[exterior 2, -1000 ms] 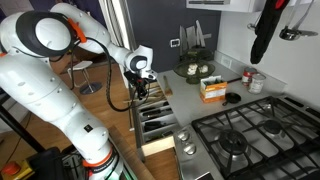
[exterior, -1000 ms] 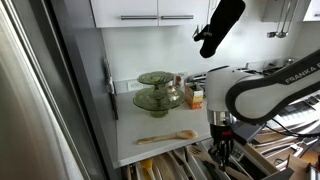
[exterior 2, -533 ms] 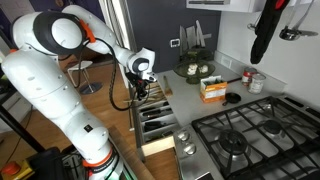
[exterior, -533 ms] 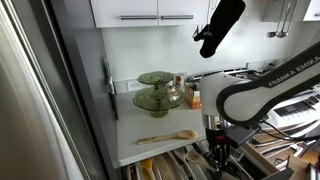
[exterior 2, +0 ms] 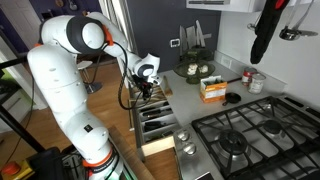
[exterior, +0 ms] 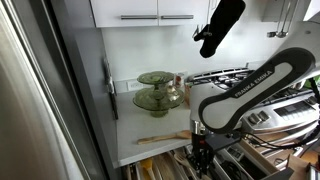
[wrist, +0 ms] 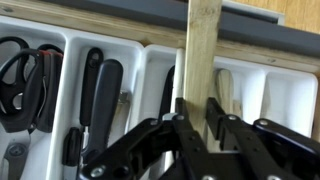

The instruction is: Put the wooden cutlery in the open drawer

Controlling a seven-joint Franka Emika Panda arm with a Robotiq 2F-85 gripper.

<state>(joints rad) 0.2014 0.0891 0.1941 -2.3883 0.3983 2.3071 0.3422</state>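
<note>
**A:** If you compare with one second ago, what is different?

**B:** In an exterior view the arm [exterior: 245,95] has swung toward the wall side. The gripper [exterior: 200,158] now hangs more to the picture-left over the open drawer [exterior: 160,168]. Before, it stood further toward the stove. In the opposite camera the gripper [exterior 2: 148,92] has shifted only a little, but the white elbow has moved closer to it.

**A:** And the gripper itself, how does it stand?

**B:** The wrist view shows the gripper [wrist: 197,110] closed narrow on a wooden utensil [wrist: 202,50], with one finger on each side of the flat handle. The handle runs straight up out of the picture. It is over a middle compartment of the cutlery tray [wrist: 140,70]. Whether its lower end touches the tray I cannot tell, because the fingers hide it.

**A:** What else is around it?

**B:** Scissors [wrist: 20,70] lie in the compartment far to the left. Black handles [wrist: 100,90] fill the next one, just beside the held piece. More cutlery lies under the gripper, partly covered. On the bench [exterior: 135,150], a wooden spatula [exterior: 165,137] lies flat near the front edge, apart from the gripper. Green glass dishes [exterior: 155,95] stand behind it at the wall.

**A:** Does something block the way?

**B:** Only the cutlery already in the tray lies below the wooden utensil.
</note>
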